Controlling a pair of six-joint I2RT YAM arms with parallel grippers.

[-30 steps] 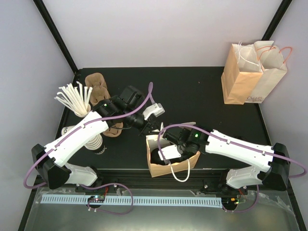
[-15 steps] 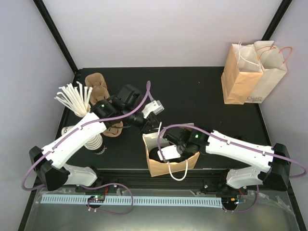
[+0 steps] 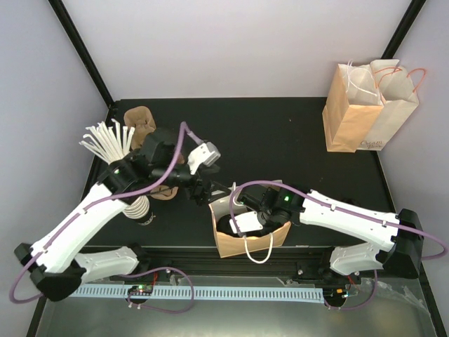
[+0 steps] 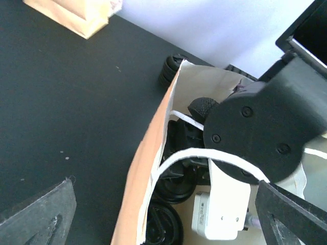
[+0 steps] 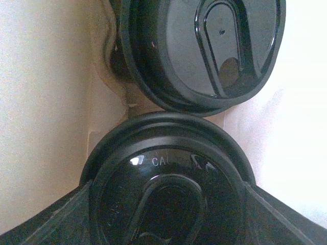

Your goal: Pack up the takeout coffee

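Top view: my left gripper [image 3: 208, 189] sits at the upper-left rim of the brown bag [image 3: 263, 242], lower centre of frame. My right gripper [image 3: 231, 226] is down inside it. Left wrist: jaws spread wide, gripping nothing, bag edge between them. Right wrist: fingers clamp the takeout coffee [image 5: 168, 168] by its lid at frame bottom, inside the bag. Second lidded cup [image 5: 204, 51] sits just above it.

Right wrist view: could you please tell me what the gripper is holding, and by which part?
The right gripper appears to hold the nearer takeout coffee inside the paper bag, with one finger against each side at its top rim.
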